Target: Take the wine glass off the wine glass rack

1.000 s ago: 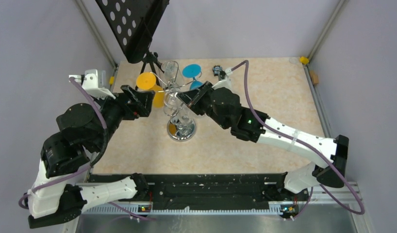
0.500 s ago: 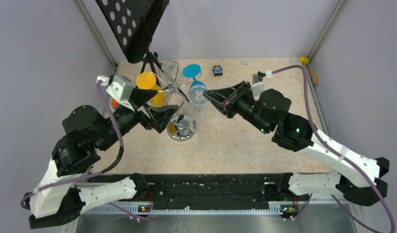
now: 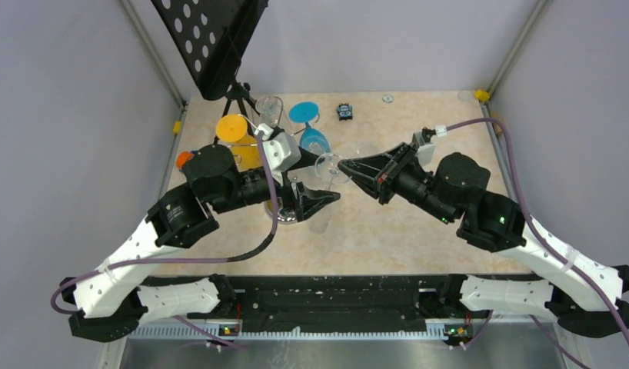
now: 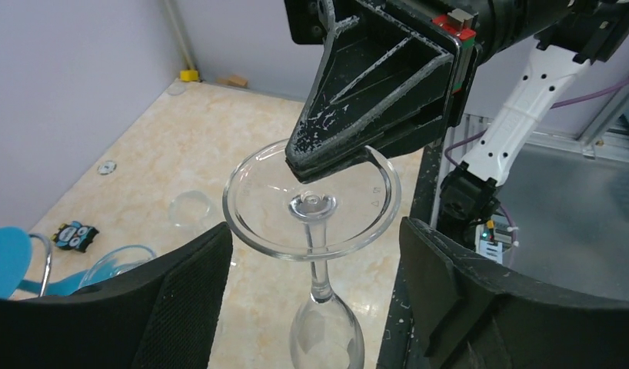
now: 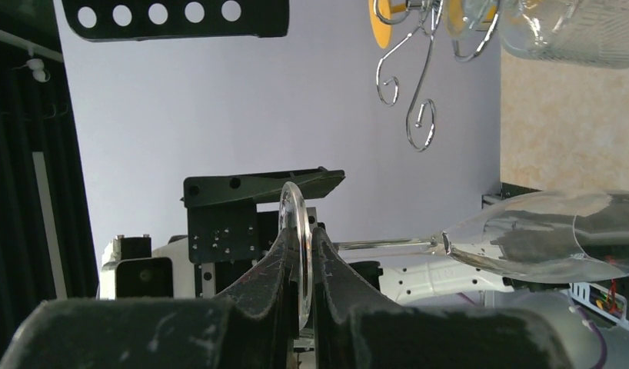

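Wine glass (image 4: 311,206) (foot) between right fingers (image 5: 254,300)

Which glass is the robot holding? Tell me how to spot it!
Start at the silver wire rack on the table, then look just beside it, toward the right arm. A wine glass hangs there bowl-down, its round foot pinched by the fingers of the right gripper. Unlike the orange-footed glass and blue-footed glass, it is clear all over and off the rack.
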Robot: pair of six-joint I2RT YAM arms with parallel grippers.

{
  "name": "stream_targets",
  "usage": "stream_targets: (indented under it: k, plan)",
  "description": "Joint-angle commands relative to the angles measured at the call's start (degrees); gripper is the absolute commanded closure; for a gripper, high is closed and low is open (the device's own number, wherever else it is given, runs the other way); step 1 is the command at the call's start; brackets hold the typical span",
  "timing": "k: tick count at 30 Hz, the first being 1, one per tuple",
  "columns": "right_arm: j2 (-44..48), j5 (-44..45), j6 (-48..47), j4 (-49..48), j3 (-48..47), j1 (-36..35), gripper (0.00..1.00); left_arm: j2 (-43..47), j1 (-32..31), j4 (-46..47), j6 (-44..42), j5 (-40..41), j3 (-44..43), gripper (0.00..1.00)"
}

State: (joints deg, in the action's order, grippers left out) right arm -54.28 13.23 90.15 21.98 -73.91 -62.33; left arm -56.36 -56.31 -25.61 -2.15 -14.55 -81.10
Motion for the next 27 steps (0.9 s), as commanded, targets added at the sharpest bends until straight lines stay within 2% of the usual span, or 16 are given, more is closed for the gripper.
stream_targets:
  k: [1,6,15,24,27]
  plan:
    - [3.46,-0.59,2.11,-2.22,0.29,0.35,1.00,-0.41,-0.02,6.79,1.94,-4.51,-0.29,0.19]
    - [5.87,0.42,2.31,-4.07,1.63,0.38,1.00,-1.58,0.02,9.61,8.73,-7.22,1.32,0.30]
    - [7.20,-0.02,2.72,-6.86,2.54,0.41,1.00,-2.49,-0.02,13.30,14.89,-7.24,3.16,0.38]
    - [7.32,-0.96,3.52,-8.13,3.79,0.38,1.00,-4.85,0.08,11.87,15.79,-10.18,1.28,0.58]
    - [7.46,-1.07,3.86,-8.47,4.10,0.31,1.00,-5.31,0.14,12.24,15.56,-11.76,1.10,0.72]
